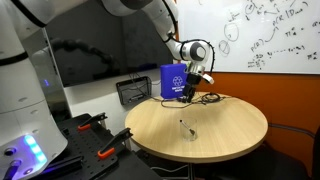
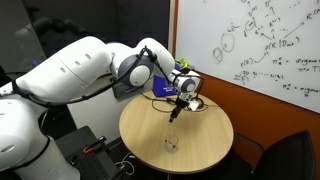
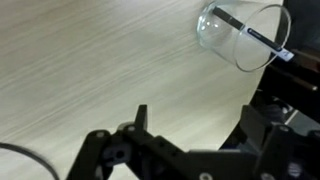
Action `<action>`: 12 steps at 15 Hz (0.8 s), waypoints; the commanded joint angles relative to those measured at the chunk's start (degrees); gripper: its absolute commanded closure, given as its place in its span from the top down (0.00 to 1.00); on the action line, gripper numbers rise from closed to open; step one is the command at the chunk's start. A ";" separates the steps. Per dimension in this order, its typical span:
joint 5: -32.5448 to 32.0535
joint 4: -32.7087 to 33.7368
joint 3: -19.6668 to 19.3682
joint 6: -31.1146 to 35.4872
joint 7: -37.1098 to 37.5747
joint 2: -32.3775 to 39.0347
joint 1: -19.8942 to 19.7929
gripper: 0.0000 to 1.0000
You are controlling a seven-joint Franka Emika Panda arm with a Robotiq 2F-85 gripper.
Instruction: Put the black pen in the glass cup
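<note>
The glass cup point(image 3: 232, 38) stands near the table's edge, at the top right of the wrist view. The black pen point(image 3: 252, 38) lies slanted inside it, with a pale tip against the rim. My gripper point(image 3: 195, 115) is open and empty, its two dark fingers spread over bare wood, apart from the cup. In both exterior views the gripper point(image 1: 188, 92) point(image 2: 176, 112) hangs above the table near the blue bag, and the cup point(image 1: 185, 128) point(image 2: 172, 143) stands small and faint nearer the front edge.
A blue bag point(image 1: 175, 82) point(image 2: 165, 88) stands at the back of the round wooden table point(image 1: 235, 125) point(image 2: 210, 135). A looping black cable point(image 1: 212, 97) lies beside it. A whiteboard hangs behind. The floor beyond the table edge point(image 3: 300, 75) is dark.
</note>
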 commanded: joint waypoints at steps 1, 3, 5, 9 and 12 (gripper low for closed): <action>-1.16 -12.35 -2.55 8.01 11.03 -8.37 2.88 1.00; -1.39 -17.04 -2.88 10.53 17.77 -11.80 4.02 1.00; -0.76 -21.18 -2.66 11.69 24.75 -15.19 4.72 1.00; 0.50 -28.23 -1.80 15.03 36.96 -21.51 4.82 1.00; 0.33 -32.78 -1.92 19.12 45.40 -25.33 5.01 1.00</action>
